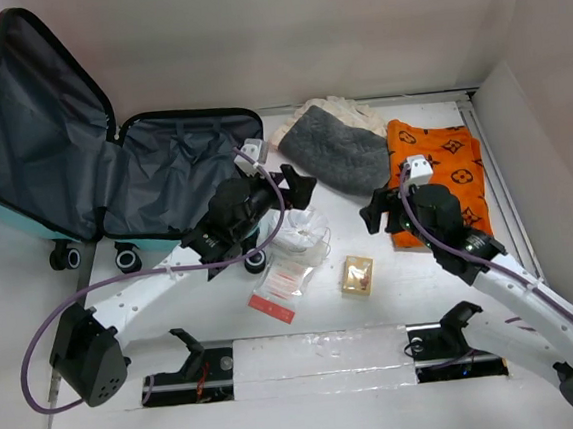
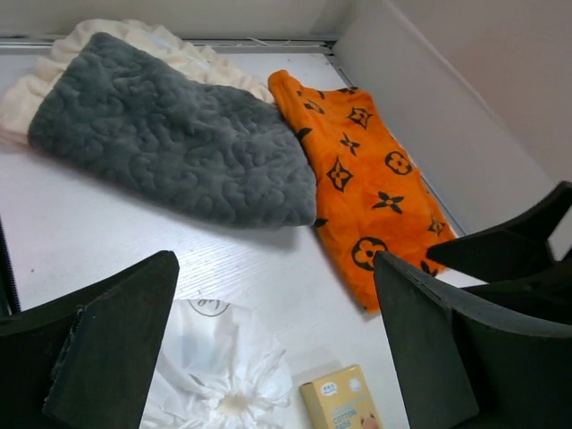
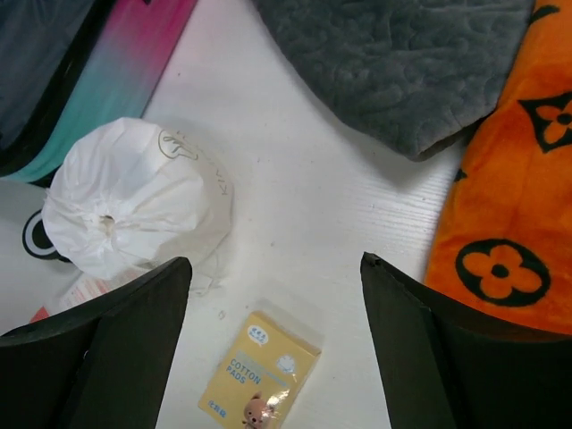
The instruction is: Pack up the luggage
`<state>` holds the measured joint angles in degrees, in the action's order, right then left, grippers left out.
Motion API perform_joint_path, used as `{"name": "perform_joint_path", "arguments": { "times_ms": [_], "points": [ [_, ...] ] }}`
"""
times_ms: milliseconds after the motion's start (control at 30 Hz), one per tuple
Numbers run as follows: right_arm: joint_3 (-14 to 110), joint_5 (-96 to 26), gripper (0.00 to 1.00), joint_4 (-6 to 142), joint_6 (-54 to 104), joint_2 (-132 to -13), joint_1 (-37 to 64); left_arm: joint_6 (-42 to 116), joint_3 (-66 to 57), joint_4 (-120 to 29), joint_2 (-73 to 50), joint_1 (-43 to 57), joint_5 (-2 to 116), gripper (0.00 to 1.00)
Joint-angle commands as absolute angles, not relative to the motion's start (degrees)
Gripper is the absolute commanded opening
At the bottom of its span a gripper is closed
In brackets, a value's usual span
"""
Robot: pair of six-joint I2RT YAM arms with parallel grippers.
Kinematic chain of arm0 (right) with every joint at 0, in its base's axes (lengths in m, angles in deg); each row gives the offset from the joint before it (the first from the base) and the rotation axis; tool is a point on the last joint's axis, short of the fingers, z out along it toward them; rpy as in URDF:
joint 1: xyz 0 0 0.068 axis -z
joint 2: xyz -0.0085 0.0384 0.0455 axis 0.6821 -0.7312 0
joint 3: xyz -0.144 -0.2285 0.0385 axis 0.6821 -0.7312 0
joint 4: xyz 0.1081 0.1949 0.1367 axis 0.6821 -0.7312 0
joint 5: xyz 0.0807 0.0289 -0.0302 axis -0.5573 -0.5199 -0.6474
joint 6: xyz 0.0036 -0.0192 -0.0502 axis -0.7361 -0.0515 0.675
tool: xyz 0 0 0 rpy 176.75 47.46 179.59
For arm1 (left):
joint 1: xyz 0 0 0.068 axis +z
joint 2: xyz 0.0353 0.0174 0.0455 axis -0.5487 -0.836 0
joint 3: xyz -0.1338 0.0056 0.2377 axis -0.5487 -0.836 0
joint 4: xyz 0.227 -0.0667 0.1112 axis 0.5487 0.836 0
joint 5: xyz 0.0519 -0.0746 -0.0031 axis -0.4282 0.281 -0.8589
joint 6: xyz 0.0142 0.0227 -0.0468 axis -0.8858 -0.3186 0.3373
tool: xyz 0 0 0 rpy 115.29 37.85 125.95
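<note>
White wooden counter (image 1: pixel 404 300), pale walls (image 1: pixel 301 33) along far edge and right edge.

Pink-and-teal hard suitcase with dark grey lining (image 1: pixel 50 145) sits open at far left corner, one half standing up, other half flat.

Grey fluffy cloth (image 1: pixel 333 152) at far edge, lying on cream cloth (image 1: pixel 342 107). Orange cloth with black flower shapes (image 1: pixel 448 165) just beside it, near right edge.

White tied bag (image 1: pixel 303 235), small yellow box (image 1: pixel 357 275) and clear packet with red strip (image 1: pixel 283 285) in counter middle.

Left tool (image 1: pixel 299 185) near white tied bag, fingers wide apart, holding nothing. Right tool (image 1: pixel 375 212) next to orange cloth, fingers wide apart, empty too.
</note>
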<state>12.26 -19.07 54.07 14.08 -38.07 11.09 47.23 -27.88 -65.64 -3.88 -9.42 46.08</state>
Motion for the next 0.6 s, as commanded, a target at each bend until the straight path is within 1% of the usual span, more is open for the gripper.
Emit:
{"name": "perform_joint_path", "arguments": {
  "times_ms": [0,100,133,167,233,300,367,400,433,467,567],
  "points": [
    [15.1,-21.9,0.82,57.7,14.6,-40.3,11.4,48.5,-27.9,-68.9,-1.3,-8.9,48.4,0.83],
    [16.8,-23.8,0.77,59.5,15.1,-44.1,11.4,49.8,-31.2,-68.9,3.3,-8.9,47.6,0.77],
    [16.9,-24.8,0.73,60.3,14.6,-45.0,11.4,49.8,-32.5,-68.9,4.7,-8.9,46.9,0.7],
    [16.9,-25.6,0.73,61.7,14.1,-46.9,11.4,50.4,-32.6,-68.3,7.5,-8.9,45.6,0.62],
    [16.9,-28.5,0.73,66.5,13.2,-49.2,10.8,51.0,-34.0,-66.1,10.3,-8.9,41.7,0.62],
    [17.6,-28.5,0.76,67.6,12.7,-53.6,10.3,52.8,-34.8,-63.0,14.1,-8.9,37.2,0.62],
    [19.7,-29.1,0.77,68.8,12.7,-56.9,9.8,54.2,-36.8,-61.3,16.3,-8.9,34.9,0.62],
    [20.4,-29.9,0.77,68.8,12.7,-60.4,9.8,54.2,-37.4,-60.5,17.9,-8.9,33.8,0.62],
    [21.2,-31.3,0.77,70.2,12.7,-62.1,9.8,55.0,-37.4,-58.9,18.6,-8.9,31.5,0.64],
    [22.0,-32.4,0.77,71.2,12.7,-63.8,9.3,55.6,-38.1,-58.2,18.6,-8.9,30.6,0.65],
    [23.7,-36.4,0.76,74.1,12.0,-69.7,8.7,55.6,-39.2,-57.2,19.3,-8.9,30.6,0.65]
  ]
}}
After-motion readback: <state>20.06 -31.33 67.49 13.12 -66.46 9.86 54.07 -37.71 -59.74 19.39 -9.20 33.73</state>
